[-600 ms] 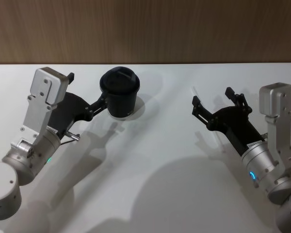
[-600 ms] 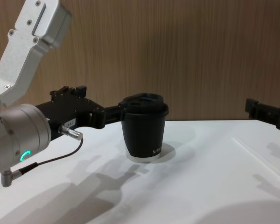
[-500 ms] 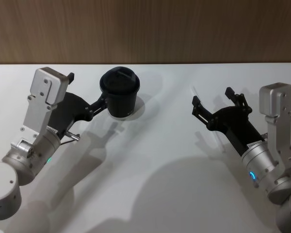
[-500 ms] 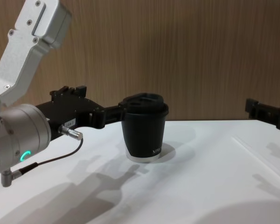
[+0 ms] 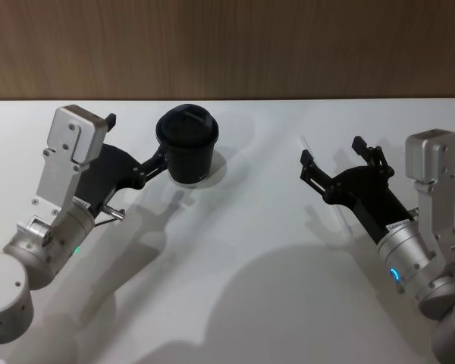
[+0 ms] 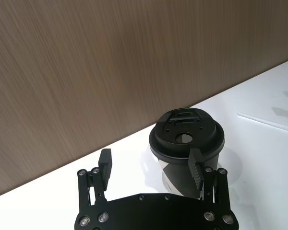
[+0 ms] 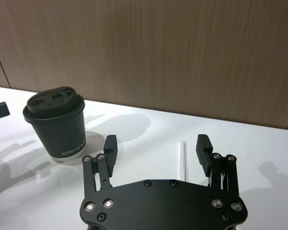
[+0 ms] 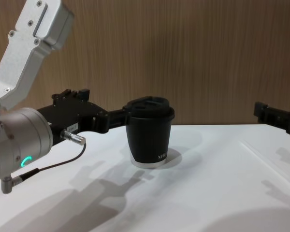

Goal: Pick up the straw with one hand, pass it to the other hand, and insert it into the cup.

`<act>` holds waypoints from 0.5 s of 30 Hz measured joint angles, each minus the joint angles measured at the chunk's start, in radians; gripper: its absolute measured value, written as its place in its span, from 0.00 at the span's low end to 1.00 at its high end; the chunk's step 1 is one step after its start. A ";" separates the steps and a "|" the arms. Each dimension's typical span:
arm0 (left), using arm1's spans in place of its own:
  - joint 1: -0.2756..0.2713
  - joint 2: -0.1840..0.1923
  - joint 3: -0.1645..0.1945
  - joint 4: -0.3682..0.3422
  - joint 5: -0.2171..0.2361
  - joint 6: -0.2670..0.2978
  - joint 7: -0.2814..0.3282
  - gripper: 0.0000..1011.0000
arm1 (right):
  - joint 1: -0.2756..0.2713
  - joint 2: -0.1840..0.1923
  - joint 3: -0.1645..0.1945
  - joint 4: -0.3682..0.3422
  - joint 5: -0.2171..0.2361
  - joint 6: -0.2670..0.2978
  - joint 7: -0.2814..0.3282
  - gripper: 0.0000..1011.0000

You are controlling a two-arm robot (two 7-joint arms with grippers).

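Worktop (image 5: 243,250): white and flat, running back to a wooden wall (image 5: 227,45). It carries the cup and the straw.

Left tool (image 5: 136,140): black, on a silver wrist with a green light, near the back left of the worktop. Its fingers are spread apart and hold nothing. The cup stands just past one fingertip, not between the two, and I cannot tell whether that fingertip touches it. Risk: a sideways swing from here could nudge or tip the light cup.

Right tool (image 7: 157,142): black, raised above the back right of the worktop. Its fingers are wide apart and empty, one on either side of the straw's far end. The pickup looks not yet begun.

Cup (image 5: 186,144): black paper with a domed black lid, upright near the back edge, left of centre.

Straw (image 7: 182,158): thin and white, lying flat near the back right of the worktop, well apart from the cup. It sits closer to one right-tool finger than to the other. Risk: closing fingers may roll or skid it away, or scrape the worktop. An off-centre pinch could leave it tilted and make the handover awkward.

Lid hole (image 6: 186,138): a small round opening on the lid's top. Risk: a slanted straw could miss this narrow target, press on the lid and topple the cup.
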 joint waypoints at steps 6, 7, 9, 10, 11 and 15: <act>0.000 0.000 0.000 0.000 0.000 0.000 0.000 0.99 | 0.000 0.000 0.000 0.000 0.000 0.000 0.000 0.99; 0.000 0.000 0.000 0.000 0.000 0.000 0.000 0.99 | 0.000 0.000 0.000 0.000 0.000 0.000 0.000 0.99; 0.000 0.000 0.000 0.000 0.000 0.000 0.000 0.99 | 0.000 0.000 0.000 0.000 0.000 0.000 0.000 0.99; 0.000 0.000 0.000 0.000 0.000 0.000 0.000 0.99 | 0.000 0.000 0.000 0.000 0.000 0.000 0.000 0.99; 0.000 0.000 0.000 0.000 0.000 0.000 0.000 0.99 | 0.000 0.000 0.000 0.000 0.000 0.000 0.000 0.99; 0.000 0.000 0.000 0.000 0.000 0.000 0.000 0.99 | 0.000 0.000 0.000 0.000 0.000 0.000 0.000 0.99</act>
